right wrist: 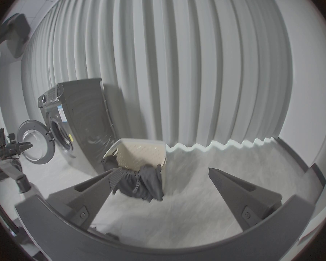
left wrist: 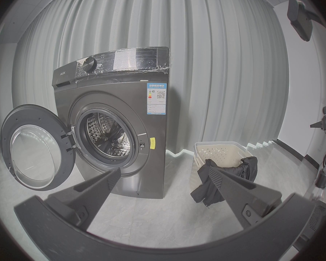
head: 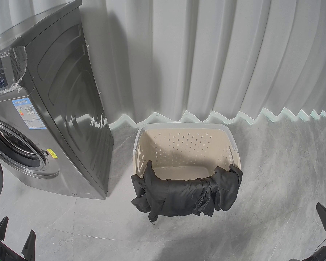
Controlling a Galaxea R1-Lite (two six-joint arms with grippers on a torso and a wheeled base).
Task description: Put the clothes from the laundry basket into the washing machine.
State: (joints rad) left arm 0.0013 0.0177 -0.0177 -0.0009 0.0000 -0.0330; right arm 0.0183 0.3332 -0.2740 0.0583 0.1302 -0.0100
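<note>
left gripper (left wrist: 164, 171) jaws spread, empty; right gripper (right wrist: 162, 171) likewise. dark grey clothes (head: 184, 197), soft and crumpled, drape over near rim of cream perforated plastic laundry basket (head: 186, 127), beside glossy grey washing machine (head: 70, 102), round door (left wrist: 34, 147) open.

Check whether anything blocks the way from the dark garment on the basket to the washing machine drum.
Nothing visible does. The washing machine's door hangs open, and bare floor lies between its drum opening and the dark garment draped over the laundry basket's near rim.
</note>
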